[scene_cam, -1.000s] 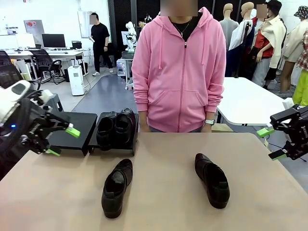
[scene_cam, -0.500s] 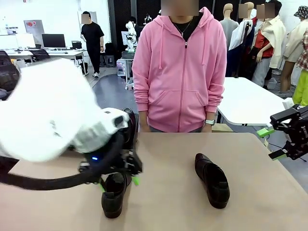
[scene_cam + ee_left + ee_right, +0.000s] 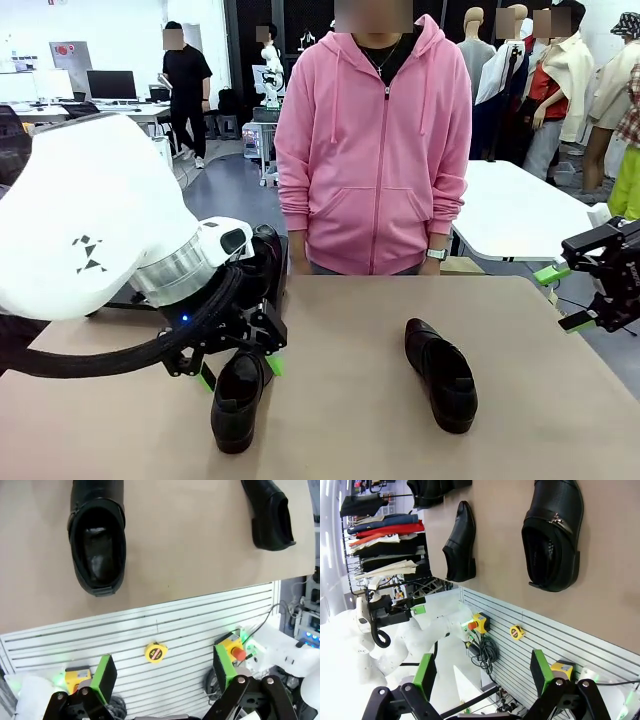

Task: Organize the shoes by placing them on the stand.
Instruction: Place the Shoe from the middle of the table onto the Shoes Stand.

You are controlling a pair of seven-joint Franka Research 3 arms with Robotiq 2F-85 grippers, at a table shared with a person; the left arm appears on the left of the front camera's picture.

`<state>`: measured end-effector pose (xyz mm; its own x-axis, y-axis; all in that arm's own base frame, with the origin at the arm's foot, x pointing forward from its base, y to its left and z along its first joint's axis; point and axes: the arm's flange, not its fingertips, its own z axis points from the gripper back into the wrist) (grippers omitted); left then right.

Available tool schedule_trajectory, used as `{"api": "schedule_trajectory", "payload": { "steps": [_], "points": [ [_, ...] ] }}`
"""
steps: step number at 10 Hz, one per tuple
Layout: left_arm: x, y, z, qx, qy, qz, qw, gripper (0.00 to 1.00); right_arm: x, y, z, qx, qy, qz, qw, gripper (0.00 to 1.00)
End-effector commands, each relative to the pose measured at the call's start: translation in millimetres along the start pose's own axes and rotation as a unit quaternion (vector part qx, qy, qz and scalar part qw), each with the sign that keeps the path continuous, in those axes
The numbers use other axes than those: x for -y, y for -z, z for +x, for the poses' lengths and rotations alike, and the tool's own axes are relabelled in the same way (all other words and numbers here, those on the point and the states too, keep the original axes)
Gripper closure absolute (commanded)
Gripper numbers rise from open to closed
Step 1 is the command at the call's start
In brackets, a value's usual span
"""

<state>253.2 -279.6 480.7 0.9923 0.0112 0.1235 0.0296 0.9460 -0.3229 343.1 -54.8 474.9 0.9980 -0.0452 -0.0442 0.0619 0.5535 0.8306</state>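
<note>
The tan tabletop [image 3: 350, 440] carries two loose shoes: the near shoe [image 3: 237, 400] just in front of the stand [image 3: 284, 290], and the far shoe [image 3: 442, 375] well to the stand's right. A pair of shoes [image 3: 265, 255] sits on the stand. The left gripper [image 3: 238, 372] hangs over the near shoe, jaws apart and empty. The right gripper [image 3: 562, 297], far right of the stand, is spread too. Beyond the stand are a person in a pink hoodie [image 3: 372, 150] and office desks [image 3: 100, 108].

I'm seeing the shoes [image 3: 238, 398] shining as glossy, smooth black leather on a matt, smooth tan tabletop [image 3: 340, 445]. My left arm's shell [image 3: 90, 235] is looking like smooth white plastic, and the person's pink hoodie [image 3: 372, 150] is reading as soft matt cloth.
</note>
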Motion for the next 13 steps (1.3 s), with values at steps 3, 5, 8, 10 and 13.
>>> {"api": "schedule_trajectory", "payload": {
  "steps": [3,5,8,10,13],
  "points": [
    [5.7,29.7,47.3,0.031,0.070,0.035,0.996,0.00,0.2,-3.3,1.5,-0.002,-0.014,0.003,1.000,0.00],
    [4.3,49.5,72.5,0.020,0.080,0.050,0.995,0.00,0.2,-3.3,1.5,-0.002,-0.014,0.003,1.000,0.00],
    [4.1,75.0,86.7,0.002,0.065,0.068,0.996,0.00,0.2,-3.3,1.5,-0.002,-0.014,0.003,1.000,0.00],
    [2.9,92.2,96.0,-0.004,0.062,0.078,0.995,0.00,0.2,-3.3,1.5,-0.002,-0.014,0.003,1.000,0.00],
    [-3.2,123.4,106.9,-0.004,0.078,0.081,0.994,0.00,0.2,-3.3,1.5,-0.002,-0.014,0.003,1.000,0.00]
  ]
}}
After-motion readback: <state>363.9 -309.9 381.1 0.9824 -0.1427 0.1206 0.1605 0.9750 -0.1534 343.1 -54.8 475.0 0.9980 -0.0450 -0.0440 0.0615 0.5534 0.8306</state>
